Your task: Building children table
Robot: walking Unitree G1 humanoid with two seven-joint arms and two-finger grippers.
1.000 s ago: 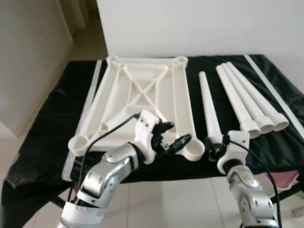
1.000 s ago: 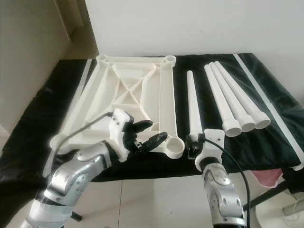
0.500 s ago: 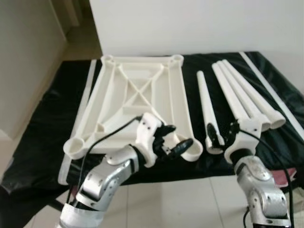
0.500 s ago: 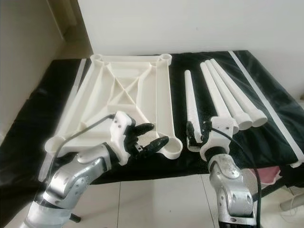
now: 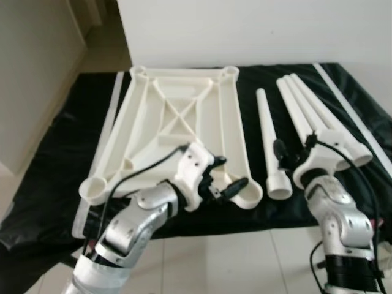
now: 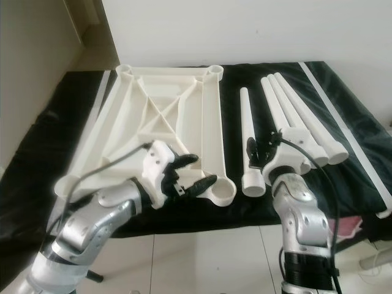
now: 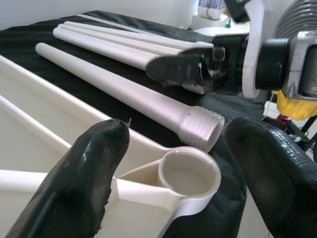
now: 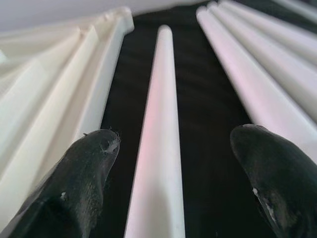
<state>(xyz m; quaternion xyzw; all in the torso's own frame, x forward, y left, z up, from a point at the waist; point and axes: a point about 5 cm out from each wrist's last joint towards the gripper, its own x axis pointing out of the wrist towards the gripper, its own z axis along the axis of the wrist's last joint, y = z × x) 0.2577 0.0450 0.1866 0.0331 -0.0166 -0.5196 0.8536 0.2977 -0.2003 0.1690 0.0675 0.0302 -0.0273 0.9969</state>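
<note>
1. Grippers first, since they're nearest. The left gripper [image 5: 223,177] hangs over the near edge of the tabletop, its two black fingers [image 7: 74,178] spread apart around the near-right threaded socket [image 7: 190,172] of the white plastic ribbed table frame [image 5: 177,122]. It isn't touching it as far as I can see, and it looks about where it was a second ago.

2. The right gripper [image 5: 293,156] is the one that changed. A second ago it sat down at the near edge by the wide threaded end of the single white tapered plastic leg [image 5: 267,138]; now it's come up and further in along that leg, fingers apart, one on each side. In the right wrist view the leg [image 8: 158,148] runs straight up between the two pads [image 8: 84,178], nothing clamped yet.

3. My read: it's lining up to grab this leg partway up its length, then it'll need to swing the threaded end [image 7: 200,126] over to that socket, which lies just beside it. Closing centred matters, since a smooth tapered tube could roll out of the pinch.

4. Further back: three more white legs [image 5: 318,125] lie side by side near the right edge of the black-covered tabletop [image 5: 55,165], untouched. The frame lies upside down, with sockets at its far corners too [image 5: 231,71]. So no legs fitted yet, early days.
</note>
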